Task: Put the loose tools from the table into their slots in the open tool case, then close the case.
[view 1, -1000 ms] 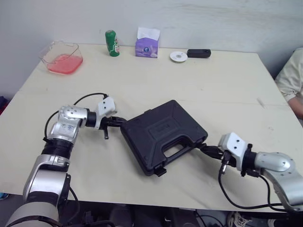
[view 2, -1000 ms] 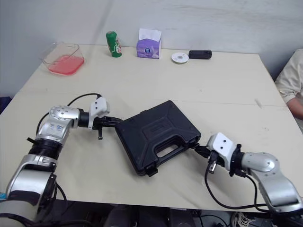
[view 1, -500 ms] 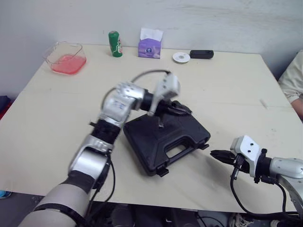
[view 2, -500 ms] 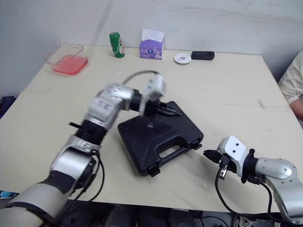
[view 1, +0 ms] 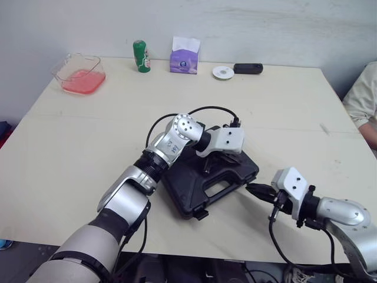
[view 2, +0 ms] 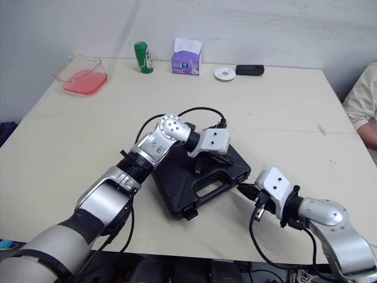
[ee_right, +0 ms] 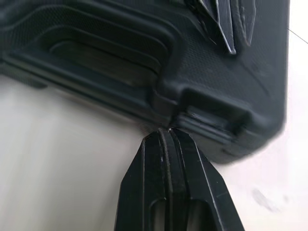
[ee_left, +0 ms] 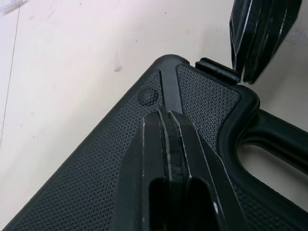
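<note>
While closed, left end effector point(ee_left: 166, 114) atop case point(ee_left: 91, 163).

Black stippled tool case point(view 1: 185, 186), cream table point(view 1: 88, 135), green bottle point(view 1: 139, 55), purple tissue box point(view 1: 184, 60)

Silver arms point(view 1: 125, 199), white wrist housings point(view 1: 227, 140), black cables point(view 1: 206, 108), ridged black pincers point(ee_left: 166, 114) point(ee_right: 166, 134).

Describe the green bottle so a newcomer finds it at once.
Start at the far edge of the table, along the wall. Between the clear tray holding something pink and the purple tissue box stands the green bottle, upright. It is the only green thing there, and the only narrow cylinder.
</note>
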Robot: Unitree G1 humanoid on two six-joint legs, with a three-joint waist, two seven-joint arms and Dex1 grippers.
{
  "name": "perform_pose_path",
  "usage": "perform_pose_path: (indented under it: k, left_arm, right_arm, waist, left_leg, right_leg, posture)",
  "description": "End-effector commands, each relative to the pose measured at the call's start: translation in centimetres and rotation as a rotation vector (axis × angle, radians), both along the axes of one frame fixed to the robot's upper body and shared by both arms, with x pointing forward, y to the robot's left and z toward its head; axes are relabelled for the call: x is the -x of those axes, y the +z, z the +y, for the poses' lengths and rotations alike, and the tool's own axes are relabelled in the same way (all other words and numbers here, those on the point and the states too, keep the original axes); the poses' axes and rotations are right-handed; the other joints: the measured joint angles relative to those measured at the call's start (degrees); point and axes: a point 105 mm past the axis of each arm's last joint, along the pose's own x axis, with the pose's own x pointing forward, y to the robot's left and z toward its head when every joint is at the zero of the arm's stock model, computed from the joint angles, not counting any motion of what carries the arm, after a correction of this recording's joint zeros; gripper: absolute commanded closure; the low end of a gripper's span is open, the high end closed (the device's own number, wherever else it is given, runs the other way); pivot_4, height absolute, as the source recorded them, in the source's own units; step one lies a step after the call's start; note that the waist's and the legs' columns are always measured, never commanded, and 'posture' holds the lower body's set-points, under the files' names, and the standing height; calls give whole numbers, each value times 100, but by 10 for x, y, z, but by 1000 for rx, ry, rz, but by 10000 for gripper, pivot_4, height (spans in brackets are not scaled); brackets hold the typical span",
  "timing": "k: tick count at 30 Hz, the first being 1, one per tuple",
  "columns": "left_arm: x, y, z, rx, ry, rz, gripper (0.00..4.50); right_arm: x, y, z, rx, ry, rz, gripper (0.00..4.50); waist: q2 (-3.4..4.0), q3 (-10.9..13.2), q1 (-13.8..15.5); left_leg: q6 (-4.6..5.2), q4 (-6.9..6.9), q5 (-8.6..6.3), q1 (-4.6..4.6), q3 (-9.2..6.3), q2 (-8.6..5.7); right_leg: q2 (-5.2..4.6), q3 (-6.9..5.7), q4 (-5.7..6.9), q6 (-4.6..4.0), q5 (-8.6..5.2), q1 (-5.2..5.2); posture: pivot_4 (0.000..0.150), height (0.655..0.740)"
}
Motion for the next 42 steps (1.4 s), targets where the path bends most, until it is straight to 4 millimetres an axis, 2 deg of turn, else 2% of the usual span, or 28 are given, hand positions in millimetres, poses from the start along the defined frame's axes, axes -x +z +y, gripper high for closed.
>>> perform_pose_path:
  k: [1, 11, 16, 19, 23, 26, 33, 37, 42]
  left_arm:
    - [4, -51, 19, -179, 27, 80, 44698]
    - [5, -53, 19, -179, 24, 78, 44698]
    - [1, -50, 19, -170, 41, 71, 44698]
    - [1, -49, 19, -166, 44, 69, 44698]
    - [0, -45, 17, -147, 46, 64, 44698]
    - [0, -44, 17, -144, 45, 62, 44698]
    - [1, -42, 14, -136, 37, 56, 44698]
    - [5, -44, 11, -139, 16, 53, 44698]
    - [7, -46, 8, -138, 12, 52, 44698]
  right_arm:
    - [-5, 23, 7, -55, -8, -80, 45000]
    - [-12, 30, 6, 2, 30, -81, 45000]
    - [13, 19, 4, -4, 127, 75, 45000]
    - [18, 17, 2, 3, 135, 102, 45000]
    - [5, 2, -16, 74, 32, 109, 45000]
    - [-4, 1, -19, 82, -4, 89, 45000]
    - [-13, 13, -8, 40, 13, 29, 45000]
    - [-16, 33, 4, -33, 36, -26, 45000]
    - [-19, 33, 6, -25, 35, -30, 45000]
  waist:
    - [-10, -7, -3]
    - [-31, -28, -27]
    - [-29, -35, 5]
    - [-36, -40, 10]
    - [-37, -41, 4]
    - [-37, -42, 4]
    - [-37, -42, 4]
    - [-37, -42, -24]
    - [-36, -42, -39]
  left_leg:
    - [0, 1, 0, 0, -1, 0]
    - [0, 0, 0, 10, -4, 10]
    - [0, -3, 0, 6, -17, 8]
    - [0, -5, 0, -2, -29, 11]
    - [0, -4, 0, -1, -27, 8]
    - [0, -5, 0, 1, -27, 7]
    - [0, -6, 0, -2, -33, 9]
    - [0, -5, 0, 0, -29, 11]
    - [0, -7, 0, 3, -28, 17]
  right_leg:
    - [0, -1, 1, 0, 0, 1]
    - [0, -3, 2, -20, 11, 4]
    - [6, -15, -1, -20, 10, 4]
    - [2, -23, -8, -21, 8, 5]
    - [-5, -25, -9, -20, 9, 8]
    - [-5, -27, -12, -21, 8, 11]
    - [-5, -31, -12, -23, 7, 10]
    - [-10, -28, -12, -22, 8, 10]
    - [-4, -27, -7, -31, 7, 6]
  posture:
    - [1500, 7244]
    - [1500, 7244]
    - [1500, 7244]
    - [1500, 7244]
    - [1500, 7244]
    - [1500, 7244]
    - [1500, 7244]
    - [1500, 7244]
    - [1500, 7244]
